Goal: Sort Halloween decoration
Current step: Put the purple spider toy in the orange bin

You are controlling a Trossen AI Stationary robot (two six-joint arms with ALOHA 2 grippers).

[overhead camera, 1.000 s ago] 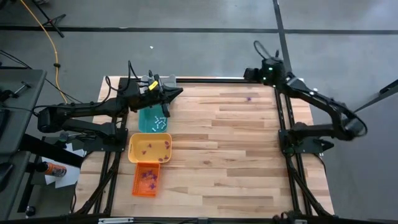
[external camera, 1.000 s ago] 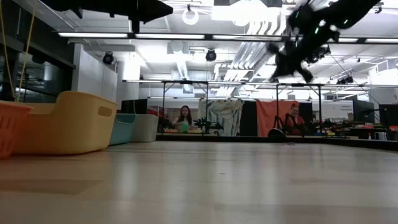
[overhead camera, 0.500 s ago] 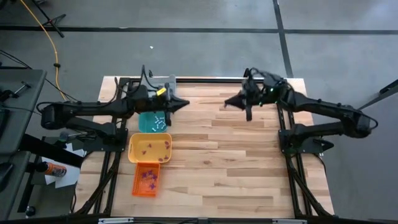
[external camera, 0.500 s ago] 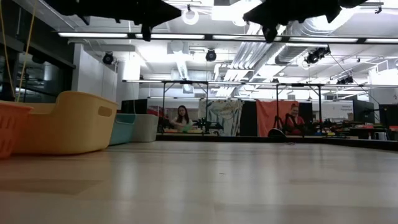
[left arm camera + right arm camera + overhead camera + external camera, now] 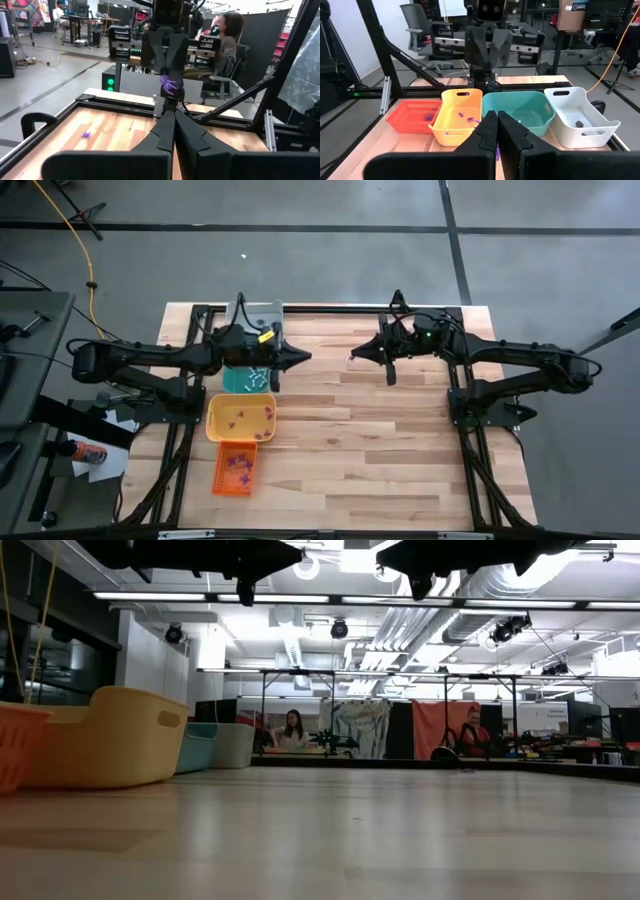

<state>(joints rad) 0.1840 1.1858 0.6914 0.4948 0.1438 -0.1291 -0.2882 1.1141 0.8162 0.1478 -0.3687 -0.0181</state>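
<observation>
The four trays line the table's left edge so each kind of trinket gets its own: orange tray (image 5: 234, 470), yellow tray (image 5: 241, 418), teal tray (image 5: 248, 375), white tray (image 5: 577, 119). The left gripper (image 5: 300, 357) hangs shut and empty beside the teal tray. Facing it, the right gripper (image 5: 356, 357) pinches a purple trinket (image 5: 169, 84). One stray trinket (image 5: 86, 134) lies on the table.

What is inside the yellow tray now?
In the yellow tray lie a few small purple trinkets, seen from the right wrist and from above. The near wall hides the floor just behind it, and the right gripper covers one corner.
</observation>
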